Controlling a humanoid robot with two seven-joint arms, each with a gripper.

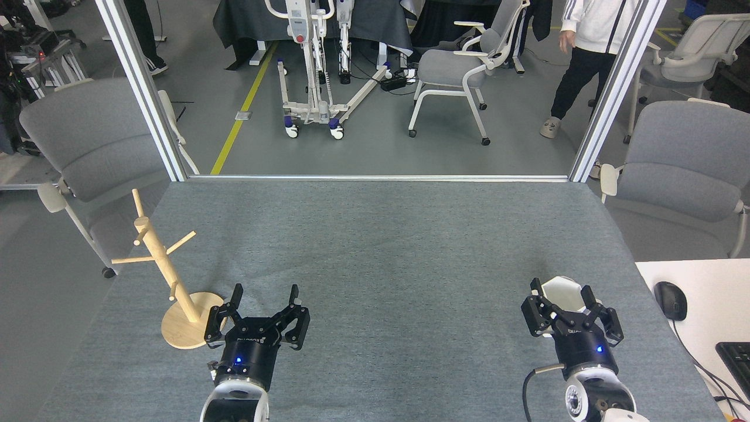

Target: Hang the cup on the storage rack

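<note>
I am looking down on a table [387, 246] covered in grey, felt-like fabric with faint creases running across it. The storage rack [167, 275] is standing at the near left of this surface, its round base flat on the fabric and its post leaning toward the left edge in this view. My left gripper [265, 296] is hovering just right of the rack's base, its fingers spread wide with nothing between them. My right gripper [561, 293] is hovering at the near right of the table with its fingers flanking the cup [562, 291], one on each side; I am seeing the white faceted body between them, but the grip is open, and I cannot tell whether the cup is resting on the fabric or lifted clear.

An aluminium frame [143, 88] is rising from the far corners of the table. Beyond it the grey floor is carrying a yellow line [243, 105], a white wheeled stand [313, 70] and a grey office chair [463, 64]. A person [586, 53] in a white top and dark trousers is standing at the far right. More grey chairs are flanking the table, and a white desk [697, 293] with a black mouse [670, 300] is adjoining its right side.
</note>
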